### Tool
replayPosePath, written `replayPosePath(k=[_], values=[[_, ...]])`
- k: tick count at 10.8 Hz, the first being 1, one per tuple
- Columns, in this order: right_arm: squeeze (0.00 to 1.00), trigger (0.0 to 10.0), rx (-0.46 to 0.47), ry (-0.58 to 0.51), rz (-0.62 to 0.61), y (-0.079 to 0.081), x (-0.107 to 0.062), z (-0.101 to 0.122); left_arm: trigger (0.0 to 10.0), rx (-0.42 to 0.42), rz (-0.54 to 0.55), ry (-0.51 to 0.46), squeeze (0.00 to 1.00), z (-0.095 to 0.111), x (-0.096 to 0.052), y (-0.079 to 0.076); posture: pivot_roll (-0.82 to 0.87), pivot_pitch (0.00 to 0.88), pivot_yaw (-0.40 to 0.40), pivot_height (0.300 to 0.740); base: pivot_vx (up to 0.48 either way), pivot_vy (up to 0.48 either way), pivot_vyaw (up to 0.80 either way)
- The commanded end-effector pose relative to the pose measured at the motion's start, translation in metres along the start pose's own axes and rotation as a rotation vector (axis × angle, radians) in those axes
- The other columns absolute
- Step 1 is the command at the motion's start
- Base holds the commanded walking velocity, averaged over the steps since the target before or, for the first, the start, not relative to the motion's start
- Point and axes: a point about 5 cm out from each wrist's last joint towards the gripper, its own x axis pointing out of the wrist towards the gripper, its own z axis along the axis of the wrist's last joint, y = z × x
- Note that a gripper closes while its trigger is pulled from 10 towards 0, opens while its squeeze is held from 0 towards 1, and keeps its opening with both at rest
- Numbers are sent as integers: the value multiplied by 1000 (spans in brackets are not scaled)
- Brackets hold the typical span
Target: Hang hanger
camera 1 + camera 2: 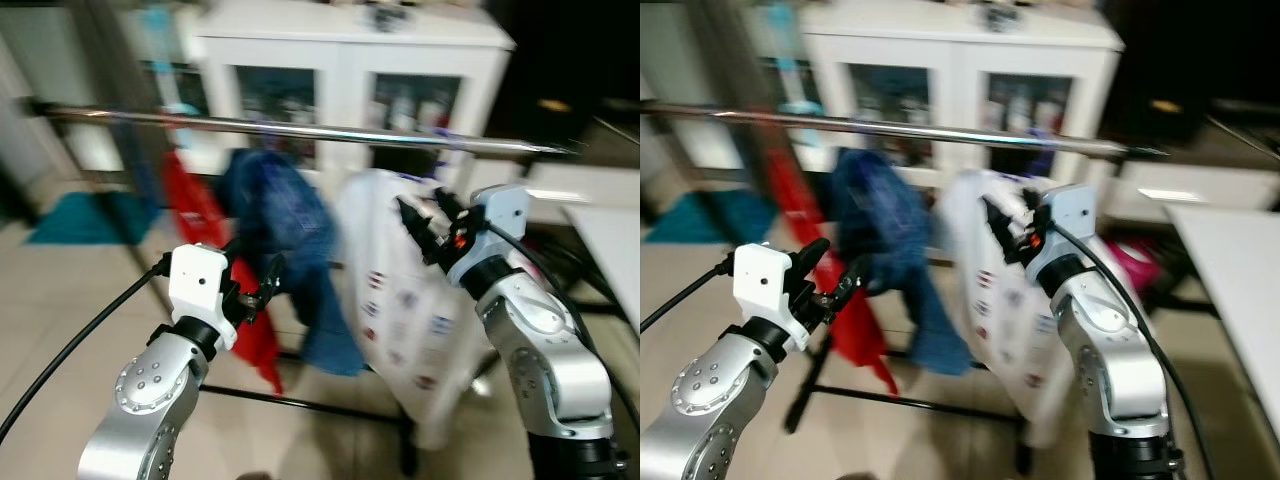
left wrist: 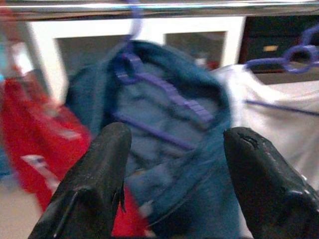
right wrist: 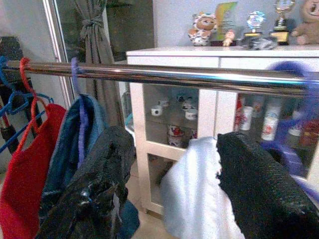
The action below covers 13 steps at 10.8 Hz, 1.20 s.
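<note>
A chrome rail (image 1: 300, 129) crosses in front of me. On it hang a red garment (image 1: 200, 215) and a blue garment (image 1: 285, 225) on a purple hanger (image 2: 164, 89). Right of them is a white printed garment (image 1: 395, 290) on another purple hanger (image 2: 294, 57); its hook (image 3: 294, 74) is at the rail, but blur hides whether it rests on it. My right gripper (image 1: 428, 222) is at the white garment's top edge, fingers (image 3: 259, 189) apart with white cloth between them. My left gripper (image 1: 255, 272) is open, in front of the blue garment.
A white glass-door cabinet (image 1: 350, 70) stands behind the rail, with figurines and trophies (image 3: 234, 25) on top. The rack's black base bar (image 1: 300, 403) lies on the tiled floor. A white tabletop edge (image 1: 610, 240) is at the right. A teal mat (image 1: 75, 215) lies at the left.
</note>
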Motion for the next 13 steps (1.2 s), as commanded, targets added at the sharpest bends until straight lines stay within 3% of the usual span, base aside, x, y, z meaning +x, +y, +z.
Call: replayPosePath(k=[1, 2, 6, 10, 13], values=[[1000, 10000, 11, 32, -2, 3, 3, -6, 10000, 24, 12, -3, 0, 2, 0, 3, 17, 0, 37, 740, 0, 480, 0], [1000, 10000, 34, 63, -80, -4, 3, -16, 10000, 37, 10, -4, 0, 2, 3, 4, 11, 0, 47, 740, 0, 480, 0], [1000, 10000, 11, 144, -10, 2, -5, -26, 10000, 21, 39, 14, 0, 0, 10, 6, -6, 0, 55, 740, 0, 470, 0], [1000, 10000, -23, 141, 101, 18, 5, -21, 10000, 37, 91, -27, 0, 7, 7, 12, 27, 0, 33, 740, 0, 0, 600], [1000, 10000, -32, 116, 69, 18, 12, -19, 10000, 43, 103, -24, 0, 8, 6, 18, 36, 0, 28, 740, 286, 0, 533]])
